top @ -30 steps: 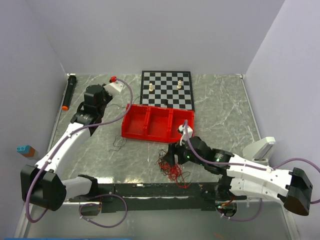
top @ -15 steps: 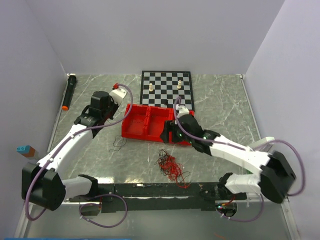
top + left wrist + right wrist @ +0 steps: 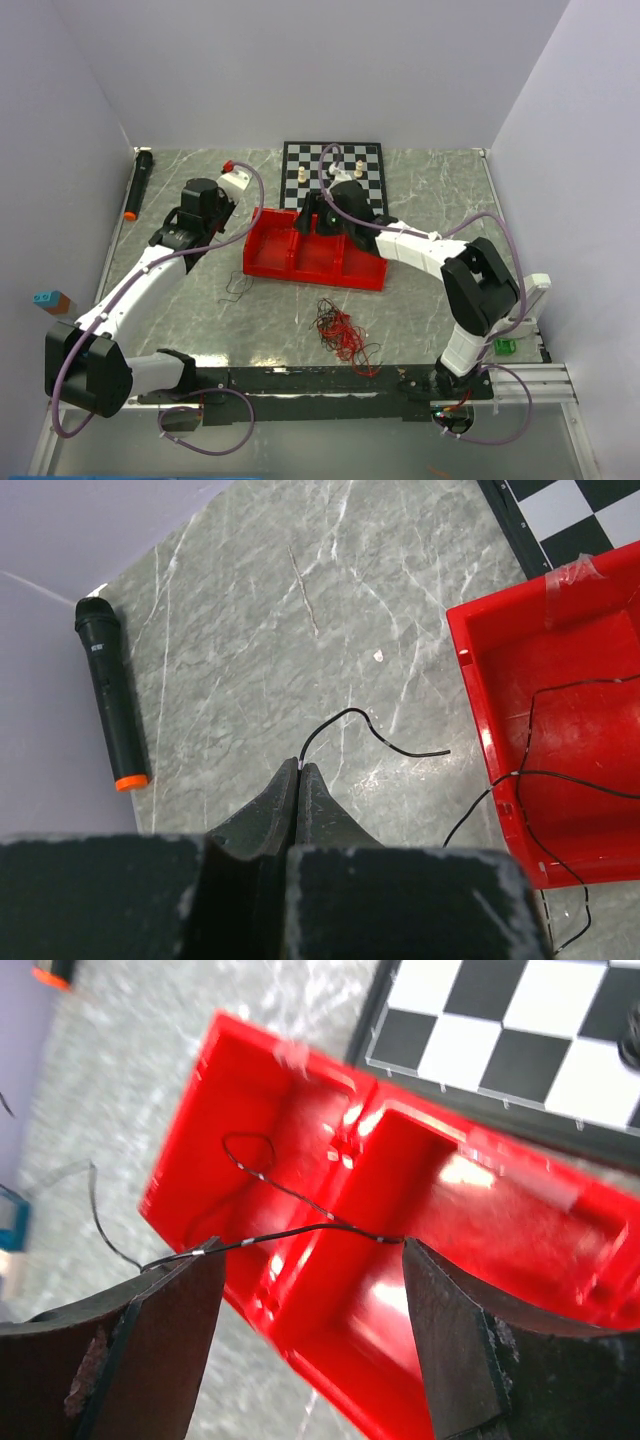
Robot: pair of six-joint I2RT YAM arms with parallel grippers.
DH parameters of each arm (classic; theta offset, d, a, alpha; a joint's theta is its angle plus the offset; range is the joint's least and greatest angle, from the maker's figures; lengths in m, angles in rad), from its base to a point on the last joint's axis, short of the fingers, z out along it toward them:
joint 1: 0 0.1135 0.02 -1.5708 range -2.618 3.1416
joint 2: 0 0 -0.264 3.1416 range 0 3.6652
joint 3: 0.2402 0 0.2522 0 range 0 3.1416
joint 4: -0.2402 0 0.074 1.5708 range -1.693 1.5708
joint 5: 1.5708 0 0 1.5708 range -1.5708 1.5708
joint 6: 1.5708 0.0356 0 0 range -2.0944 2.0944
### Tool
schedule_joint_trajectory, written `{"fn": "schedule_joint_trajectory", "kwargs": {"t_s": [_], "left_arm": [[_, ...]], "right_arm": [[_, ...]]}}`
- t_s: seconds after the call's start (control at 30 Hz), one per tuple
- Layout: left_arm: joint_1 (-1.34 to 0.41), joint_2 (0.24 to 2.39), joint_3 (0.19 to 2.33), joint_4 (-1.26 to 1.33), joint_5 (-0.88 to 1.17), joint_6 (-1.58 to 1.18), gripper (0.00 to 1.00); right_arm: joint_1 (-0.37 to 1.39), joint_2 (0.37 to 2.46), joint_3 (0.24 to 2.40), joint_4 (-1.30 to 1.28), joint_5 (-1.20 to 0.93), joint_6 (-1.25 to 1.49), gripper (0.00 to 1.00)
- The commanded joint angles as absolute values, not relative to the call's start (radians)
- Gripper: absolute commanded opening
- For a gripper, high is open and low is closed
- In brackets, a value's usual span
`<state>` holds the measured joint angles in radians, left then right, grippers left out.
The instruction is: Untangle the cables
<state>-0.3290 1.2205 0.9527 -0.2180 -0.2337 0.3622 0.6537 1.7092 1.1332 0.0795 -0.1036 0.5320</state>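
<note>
The cables (image 3: 340,335), a tangle of thin red and dark wires, lie on the table in front of the red tray (image 3: 265,262). My left gripper (image 3: 300,767) is shut on the end of a thin black wire (image 3: 352,712) that curls over the table left of the tray (image 3: 470,680); in the top view this gripper (image 3: 220,225) is by the tray's left end. My right gripper (image 3: 310,1260) is open above the tray (image 3: 520,1260); a black wire (image 3: 300,1230) runs across the tray between its fingers. In the top view it (image 3: 315,218) hovers at the tray's back edge.
A chessboard (image 3: 370,195) with a few pieces (image 3: 303,175) lies behind the tray. A black microphone (image 3: 137,185) with an orange end lies at the far left, also in the left wrist view (image 3: 108,695). A loose dark wire loop (image 3: 237,285) lies by the tray's front left corner.
My right arm has swung from beside the cable bundle up and back to over the red tray. My left gripper has shifted slightly toward the tray.
</note>
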Motion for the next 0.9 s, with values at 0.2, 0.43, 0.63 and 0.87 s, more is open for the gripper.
{"fn": "schedule_joint_trajectory", "kwargs": {"t_s": [0.2, 0.43, 0.63, 0.87], "left_arm": [[-0.334, 1.226, 0.989, -0.209, -0.212, 0.270, 0.01], [-0.394, 1.268, 1.006, -0.180, -0.221, 0.247, 0.01], [-0.460, 1.413, 1.117, -0.198, -0.230, 0.141, 0.01], [-0.495, 1.566, 1.186, -0.137, -0.279, 0.104, 0.01]], "right_arm": [[0.617, 1.738, 1.109, 0.353, -0.299, 0.676, 0.74], [0.617, 1.772, 1.153, 0.337, -0.308, 0.678, 0.69], [0.621, 1.804, 1.192, 0.316, -0.310, 0.670, 0.52], [0.664, 1.789, 1.190, 0.255, -0.256, 0.604, 0.41]]}}
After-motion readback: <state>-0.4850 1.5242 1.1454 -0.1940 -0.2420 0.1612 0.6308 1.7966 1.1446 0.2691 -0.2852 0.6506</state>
